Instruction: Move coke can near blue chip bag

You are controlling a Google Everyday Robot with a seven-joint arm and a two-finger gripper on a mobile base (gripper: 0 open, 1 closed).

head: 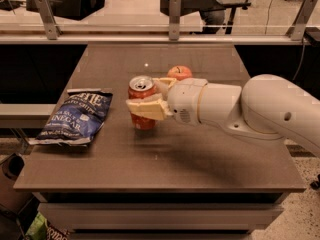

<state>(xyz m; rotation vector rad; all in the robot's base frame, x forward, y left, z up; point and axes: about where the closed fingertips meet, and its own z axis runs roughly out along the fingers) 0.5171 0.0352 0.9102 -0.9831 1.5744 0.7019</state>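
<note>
Claw [143,95] clasps one coke can [144,123] near one blue chip bag [77,117].

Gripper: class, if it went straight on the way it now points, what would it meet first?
The gripper, shut on the can, points left over the table. Straight on, it would probably meet the chip bag first, though depth is unclear.
</note>
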